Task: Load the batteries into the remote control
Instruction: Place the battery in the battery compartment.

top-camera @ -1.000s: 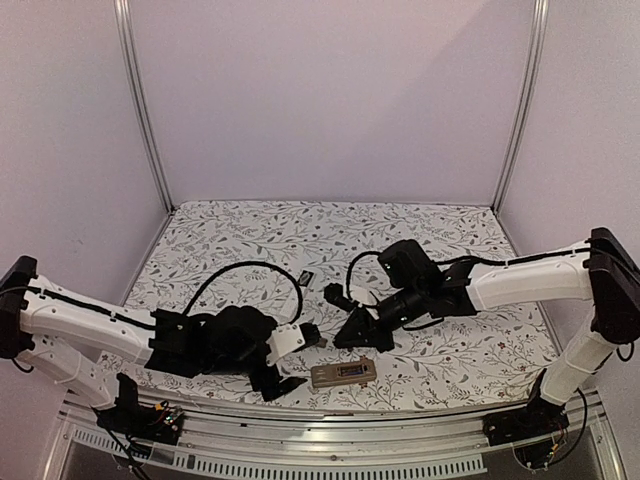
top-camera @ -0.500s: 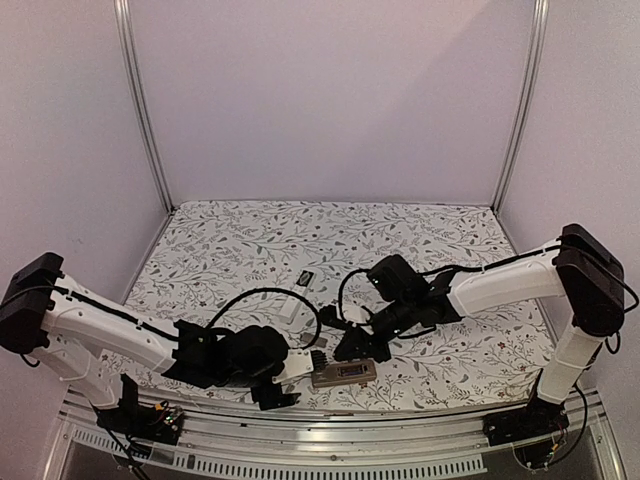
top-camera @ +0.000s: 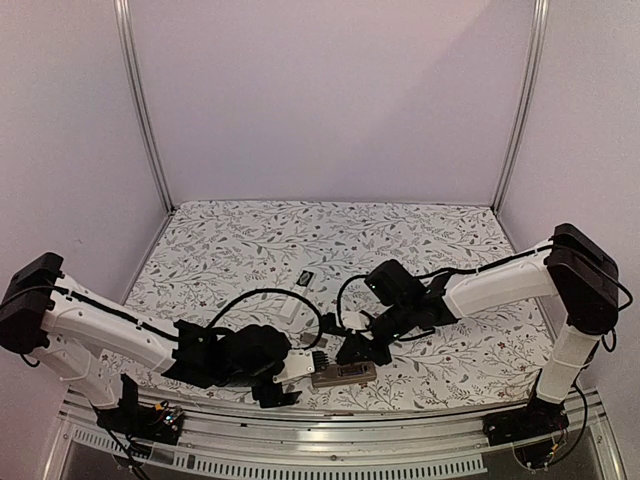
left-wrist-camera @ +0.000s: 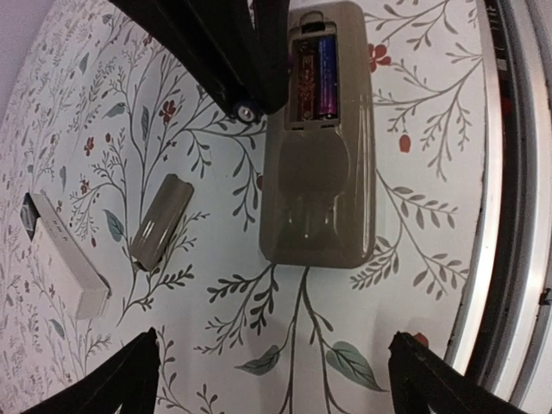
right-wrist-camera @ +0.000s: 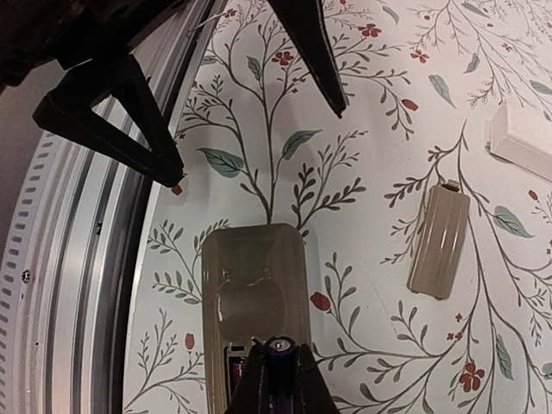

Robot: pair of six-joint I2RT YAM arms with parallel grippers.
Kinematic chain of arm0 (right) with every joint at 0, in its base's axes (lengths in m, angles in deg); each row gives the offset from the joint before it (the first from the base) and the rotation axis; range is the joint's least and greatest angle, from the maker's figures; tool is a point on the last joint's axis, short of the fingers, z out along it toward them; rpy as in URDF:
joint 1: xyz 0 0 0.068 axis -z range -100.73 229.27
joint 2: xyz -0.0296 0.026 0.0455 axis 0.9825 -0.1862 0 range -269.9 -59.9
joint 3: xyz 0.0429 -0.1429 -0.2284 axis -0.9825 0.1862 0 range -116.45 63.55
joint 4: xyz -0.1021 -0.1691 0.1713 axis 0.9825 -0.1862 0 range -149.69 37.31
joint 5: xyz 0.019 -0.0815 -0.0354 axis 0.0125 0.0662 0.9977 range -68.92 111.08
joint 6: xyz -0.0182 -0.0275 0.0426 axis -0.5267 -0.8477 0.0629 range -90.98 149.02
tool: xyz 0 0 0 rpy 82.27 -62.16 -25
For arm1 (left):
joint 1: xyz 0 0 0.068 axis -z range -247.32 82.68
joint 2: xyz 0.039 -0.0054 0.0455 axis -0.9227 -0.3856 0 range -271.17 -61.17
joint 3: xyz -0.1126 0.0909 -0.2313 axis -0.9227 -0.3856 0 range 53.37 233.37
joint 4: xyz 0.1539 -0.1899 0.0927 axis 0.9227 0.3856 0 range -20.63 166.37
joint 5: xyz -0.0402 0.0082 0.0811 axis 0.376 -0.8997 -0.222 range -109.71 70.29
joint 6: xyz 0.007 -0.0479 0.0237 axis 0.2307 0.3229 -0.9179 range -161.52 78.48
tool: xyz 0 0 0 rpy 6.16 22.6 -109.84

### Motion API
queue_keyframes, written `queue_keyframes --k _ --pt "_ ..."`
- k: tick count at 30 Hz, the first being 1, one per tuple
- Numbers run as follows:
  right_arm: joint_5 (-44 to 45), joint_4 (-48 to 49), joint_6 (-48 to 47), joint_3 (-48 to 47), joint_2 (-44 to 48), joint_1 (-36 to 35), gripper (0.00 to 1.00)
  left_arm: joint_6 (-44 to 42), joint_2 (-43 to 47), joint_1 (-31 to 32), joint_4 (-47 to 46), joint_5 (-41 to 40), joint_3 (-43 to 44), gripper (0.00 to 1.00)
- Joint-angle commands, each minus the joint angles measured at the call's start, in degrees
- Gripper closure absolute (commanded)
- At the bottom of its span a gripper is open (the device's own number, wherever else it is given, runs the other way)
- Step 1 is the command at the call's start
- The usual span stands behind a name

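Grey-beige remote control (left-wrist-camera: pixel 317 185) lying back-up on the floral table (left-wrist-camera: pixel 216 293), close beside the front rail (left-wrist-camera: pixel 509 172), compartment (left-wrist-camera: pixel 304 95) open, one battery (left-wrist-camera: pixel 326 76) seated inside, label blurred to violet. Right gripper (right-wrist-camera: pixel 280 369) over that compartment, fingers pinched together on a second battery (right-wrist-camera: pixel 280 348), only its end showing, the body hidden between them. Left gripper (left-wrist-camera: pixel 274 338) hovering off the remote's other end, fingers spread wide, tips alone in frame. Loose battery cover (left-wrist-camera: pixel 161 218) just beside the remote, apart from it; white box (left-wrist-camera: pixel 65 259) farther out.

The remote control (left-wrist-camera: pixel 317 181) and loose cover (left-wrist-camera: pixel 161 218) are taupe. The batteries (left-wrist-camera: pixel 326 73) gleam purple and red. The tablecloth (left-wrist-camera: pixel 216 345) is white with grey vines and red blossoms.
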State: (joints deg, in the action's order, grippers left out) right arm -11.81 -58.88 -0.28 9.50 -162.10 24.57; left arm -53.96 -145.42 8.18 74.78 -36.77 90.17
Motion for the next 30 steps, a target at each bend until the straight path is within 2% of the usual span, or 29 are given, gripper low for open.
queue_keyframes --k 1,14,26,30 --pt "1.73 -2.43 -1.62 0.19 -1.23 -0.54 1.00 -0.57 -0.11 0.85 -0.74 -0.73 -0.04 0.08" --pt "4.27 -5.89 -1.59 -0.80 -0.11 -2.76 1.00 -0.20 -0.22 0.90 -0.83 -1.82 -0.34 0.08" --pt "10.25 -10.15 -1.34 -1.88 0.91 -2.79 1.00 0.05 -0.21 0.79 -0.55 -2.02 -0.39 0.08" --pt "10.81 -10.78 -0.70 -1.64 2.21 -2.80 0.94 -0.26 -0.21 0.81 -0.50 -2.17 -0.23 0.08"
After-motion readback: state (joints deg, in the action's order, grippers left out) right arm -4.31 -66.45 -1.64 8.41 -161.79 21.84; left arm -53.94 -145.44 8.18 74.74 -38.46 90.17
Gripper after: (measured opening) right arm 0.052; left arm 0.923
